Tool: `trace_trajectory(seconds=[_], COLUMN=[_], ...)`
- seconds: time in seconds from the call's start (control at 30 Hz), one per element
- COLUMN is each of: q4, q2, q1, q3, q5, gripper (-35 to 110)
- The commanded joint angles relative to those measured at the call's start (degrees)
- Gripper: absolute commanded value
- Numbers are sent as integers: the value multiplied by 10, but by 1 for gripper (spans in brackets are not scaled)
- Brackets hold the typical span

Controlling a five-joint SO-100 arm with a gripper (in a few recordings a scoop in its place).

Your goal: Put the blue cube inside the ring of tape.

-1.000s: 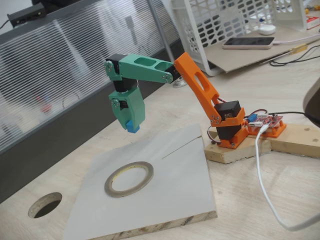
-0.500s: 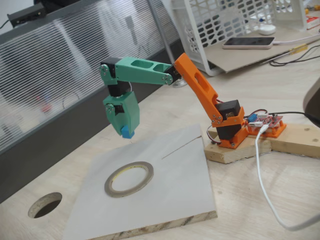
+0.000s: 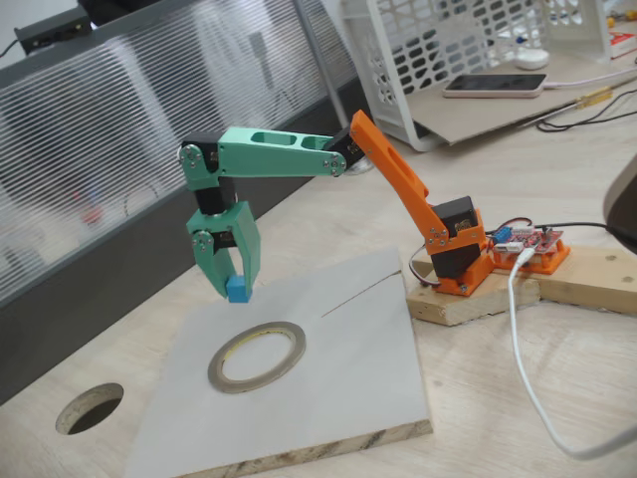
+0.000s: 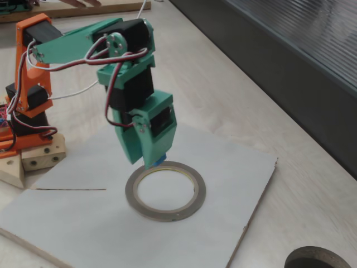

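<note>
Reference landmark: the ring of tape (image 3: 257,356), lying flat on the grey board (image 3: 338,388).

1. Nearest the camera in a fixed view, the board's cut plywood edge runs along the front. To the ring's lower left, off the board, a dark round hole (image 3: 90,407) is cut through the wooden tabletop (image 3: 557,189).

2. The ring sits on the board's left half in that view. Its open centre shows only bare grey board. In the other fixed view the ring (image 4: 165,190) lies just below the gripper's tips.

3. Above the ring, the green gripper (image 3: 235,284) points straight down. Its two fingers are closed on the blue cube (image 3: 237,290), which sits pinched at their tips with its lower faces exposed. The cube is held in the air, clear of the board (a gap shows beneath it), roughly over the ring's open centre. In the other fixed view only a sliver of the cube (image 4: 158,162) shows under the gripper (image 4: 152,159).

4. Farther back and to the ring's right, the orange arm base (image 3: 456,249) is fixed to a wooden block, with a white cable (image 3: 518,329) trailing beside it.

5. Farthest from the ring, at the table's rear, stand a white basket (image 3: 448,40) and a phone (image 3: 495,86).
</note>
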Motion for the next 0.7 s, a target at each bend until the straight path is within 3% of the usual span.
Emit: trace_trajectory(seconds=[0.0,0.67], q4=[4,-4], q2=[28,38], q1=[-9,-9], q3=[0,48], q5=[9,10], gripper=[14,14])
